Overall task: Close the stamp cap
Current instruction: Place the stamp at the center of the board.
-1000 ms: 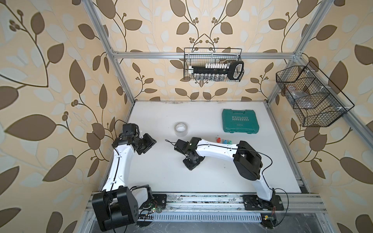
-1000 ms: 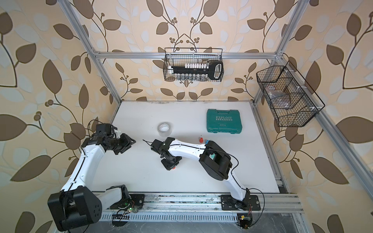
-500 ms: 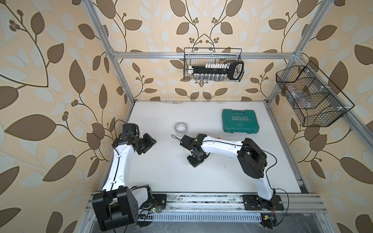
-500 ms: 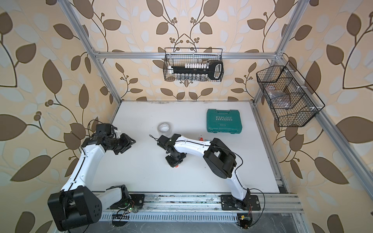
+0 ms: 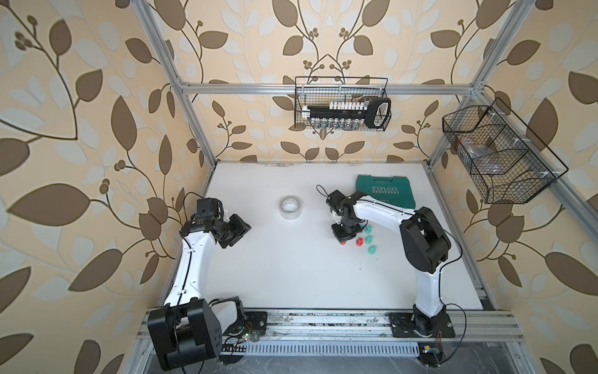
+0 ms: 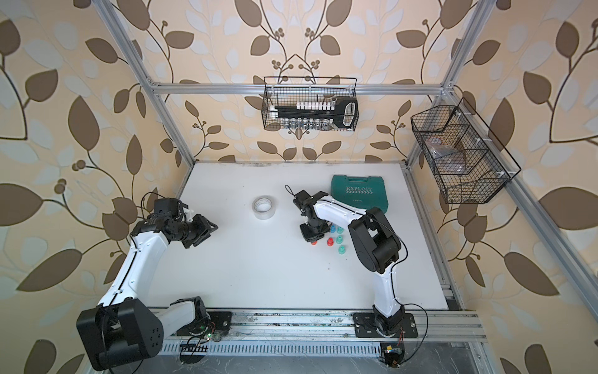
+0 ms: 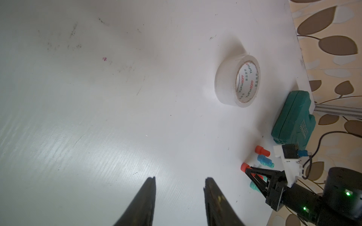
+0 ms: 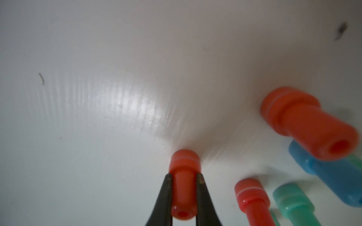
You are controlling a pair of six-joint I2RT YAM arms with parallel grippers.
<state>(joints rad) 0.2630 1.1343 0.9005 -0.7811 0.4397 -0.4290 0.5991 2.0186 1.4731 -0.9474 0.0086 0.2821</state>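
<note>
One red stamp [image 8: 184, 162] is clamped by its narrow stem in my right gripper [image 8: 184, 176]. Its wide end is down at the white table [image 5: 291, 275], on the rail side of the green EXPLOIT tool case [image 5: 385, 191] and a little to the case's left in both top views. A thin pale line rings the wide end. I cannot tell whether that end presses on the table or only meets it.

Just beside it, on the same side of the case, stands a cluster of loose stamps: two more red stamps [image 8: 305, 121], a blue stamp [image 8: 323, 172] and several teal stamps [image 5: 372, 249].

My left gripper [image 7: 179, 187] hangs well to the left of the case, its fingers parted with nothing between them. A roll of clear packing tape [image 5: 290, 207] lies flat between that gripper and the case.
</note>
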